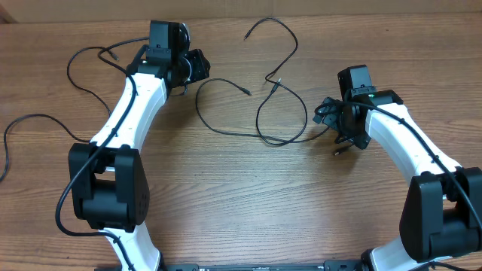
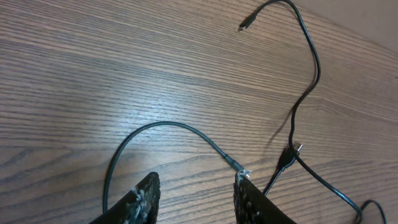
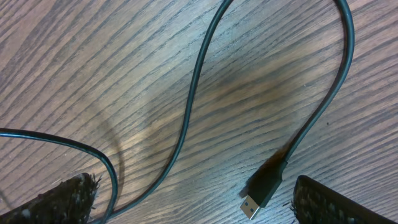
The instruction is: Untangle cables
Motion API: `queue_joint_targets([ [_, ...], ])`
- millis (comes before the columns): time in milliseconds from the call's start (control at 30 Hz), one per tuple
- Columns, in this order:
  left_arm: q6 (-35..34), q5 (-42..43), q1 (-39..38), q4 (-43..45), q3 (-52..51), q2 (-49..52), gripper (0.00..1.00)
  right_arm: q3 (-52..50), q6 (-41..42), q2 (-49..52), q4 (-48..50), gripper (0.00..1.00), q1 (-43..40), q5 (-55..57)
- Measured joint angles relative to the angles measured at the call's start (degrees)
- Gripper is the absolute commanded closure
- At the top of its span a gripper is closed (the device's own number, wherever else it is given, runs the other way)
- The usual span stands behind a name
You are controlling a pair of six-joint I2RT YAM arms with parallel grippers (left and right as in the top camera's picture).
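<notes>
Thin black cables lie loosely looped on the wooden table. One cable (image 1: 217, 128) curves from a small plug (image 2: 237, 165) near my left gripper (image 1: 196, 66) across to the right. Another cable (image 1: 290, 41) snakes down from the far edge, with its small plug (image 2: 247, 25) at the top of the left wrist view. My left gripper (image 2: 196, 186) is open with bare wood between its fingers, and the plug tip lies on the table below its right fingertip (image 2: 244, 182). My right gripper (image 3: 196, 199) is open wide over a USB plug (image 3: 264, 186) and a cable strand (image 3: 186, 118).
Loose black cables loop at the far left, and another (image 1: 11, 132) lies near the left edge. The table's far edge (image 1: 339, 15) runs along the top. Both arm bases stand at the near edge.
</notes>
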Motion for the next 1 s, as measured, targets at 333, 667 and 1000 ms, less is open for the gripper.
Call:
queue_joint_targets([
  [333, 0.00, 0.00, -2.73, 0.00, 0.00, 0.00, 0.60, 0.00, 0.02, 0.00, -1.09, 0.00, -3.58, 0.04],
  [667, 0.00, 0.00, -4.68, 0.15, 0.00, 0.15, 0.58, -2.01, 2.40, 0.00, -1.38, 0.00, -8.68, 0.17],
  [1000, 0.02, 0.00, -6.56, 0.42, 0.00, 0.37, 0.51, -4.26, 5.38, 0.00, -0.90, 0.00, -12.79, 0.42],
])
